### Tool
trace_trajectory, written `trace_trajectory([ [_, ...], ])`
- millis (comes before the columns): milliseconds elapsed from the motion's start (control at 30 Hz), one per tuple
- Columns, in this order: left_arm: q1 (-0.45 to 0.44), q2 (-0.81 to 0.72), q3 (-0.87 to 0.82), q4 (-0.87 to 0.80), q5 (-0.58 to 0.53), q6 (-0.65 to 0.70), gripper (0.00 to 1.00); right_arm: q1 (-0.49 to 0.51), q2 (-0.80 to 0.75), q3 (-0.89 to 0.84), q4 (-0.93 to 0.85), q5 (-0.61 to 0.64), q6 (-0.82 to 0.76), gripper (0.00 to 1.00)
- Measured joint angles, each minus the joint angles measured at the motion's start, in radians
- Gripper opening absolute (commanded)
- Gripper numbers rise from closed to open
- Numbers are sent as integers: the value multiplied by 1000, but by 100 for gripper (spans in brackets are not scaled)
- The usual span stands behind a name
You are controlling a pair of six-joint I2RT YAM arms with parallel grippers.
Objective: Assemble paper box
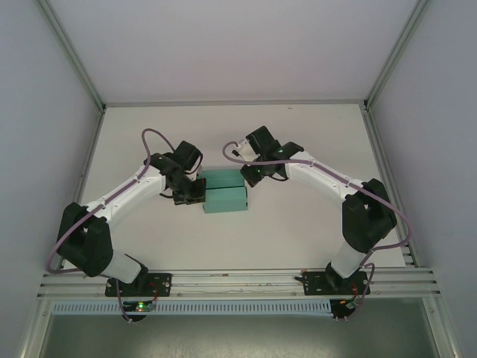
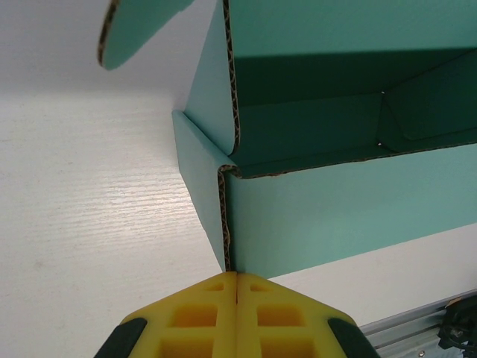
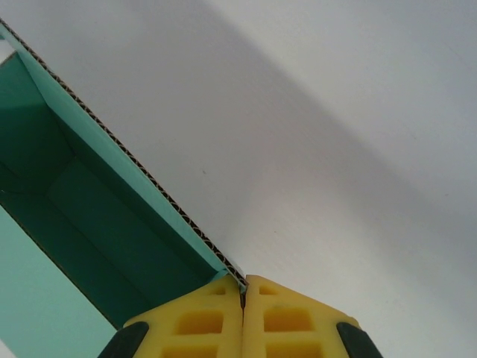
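The paper box [image 1: 225, 192] is a teal-green card box lying mid-table between my two arms, its top open. My left gripper [image 1: 195, 192] is at the box's left end. In the left wrist view its yellow jaws are shut [image 2: 235, 274] on the corrugated edge of the paper box's [image 2: 335, 216] end wall, and a loose rounded flap [image 2: 130, 30] hangs above. My right gripper [image 1: 250, 176] is at the box's far right corner. In the right wrist view it is shut [image 3: 244, 280] on the thin top edge of a side wall of the paper box [image 3: 89, 224].
The white table [image 1: 298, 142] is ringed by pale enclosure walls with metal posts at the back corners. An aluminium rail [image 1: 238, 280] carrying both arm bases runs along the near edge, and the rail [image 2: 417, 322] also appears low in the left wrist view.
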Motion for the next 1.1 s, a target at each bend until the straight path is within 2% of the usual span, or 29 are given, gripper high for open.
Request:
trace_trajectory([
  [167,-7,1,3,0,-10,-39,0,35,-35,-19,5,-16,161,0],
  [367,-13,3,11,-16,-58,-75,0,105,-133,-124,17,39,312,0],
  [600,-13,3,11,-7,-75,-91,0,131,-243,-291,180,78,409,0],
  [900,-13,-13,-10,21,-75,-121,0,248,-286,-415,364,356,610,0],
  [1100,-14,-13,-14,45,-75,-134,0,299,-289,-441,399,473,736,0],
])
